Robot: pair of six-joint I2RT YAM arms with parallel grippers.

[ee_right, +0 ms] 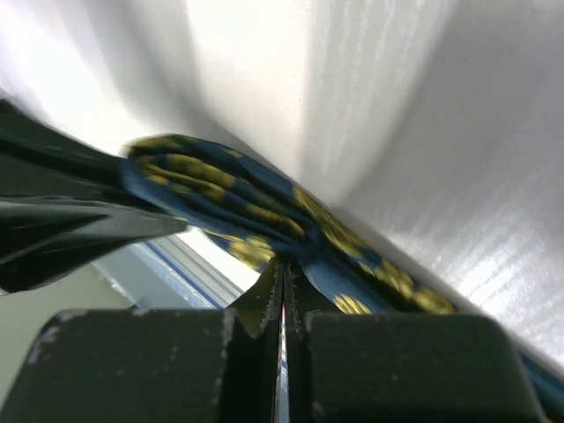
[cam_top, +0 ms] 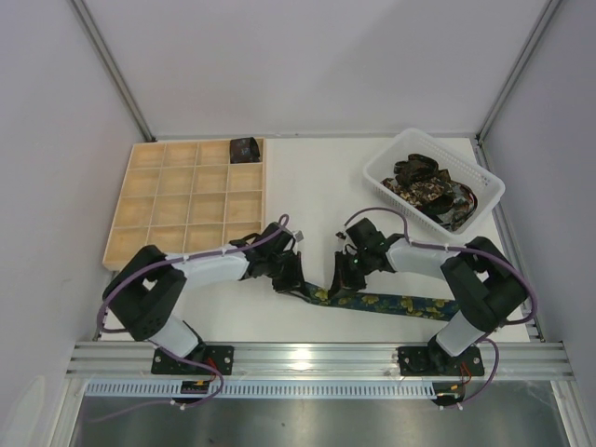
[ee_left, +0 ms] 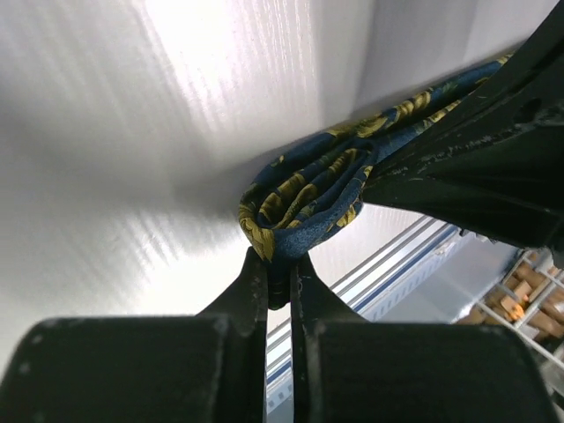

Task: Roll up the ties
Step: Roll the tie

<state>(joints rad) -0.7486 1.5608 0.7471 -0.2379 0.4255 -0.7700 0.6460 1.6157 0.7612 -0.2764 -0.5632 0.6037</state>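
A navy tie with yellow-green flowers (cam_top: 391,303) lies along the table's near edge, running from between my two grippers to the right. My left gripper (cam_top: 291,279) is shut on its folded left end, which forms a small loop (ee_left: 300,198) just beyond the fingertips. My right gripper (cam_top: 349,277) is shut on the same tie (ee_right: 256,207) a little further right, pinching the fabric at the fingertips. A rolled dark tie (cam_top: 245,148) sits in the top right cell of the wooden grid tray (cam_top: 168,200). Several dark ties (cam_top: 424,186) lie in the white basket (cam_top: 486,182).
The wooden grid tray stands at the back left and the white slotted basket at the back right. An aluminium rail (cam_top: 317,356) runs along the near edge. Grey walls enclose the table on the left, the back and the right.
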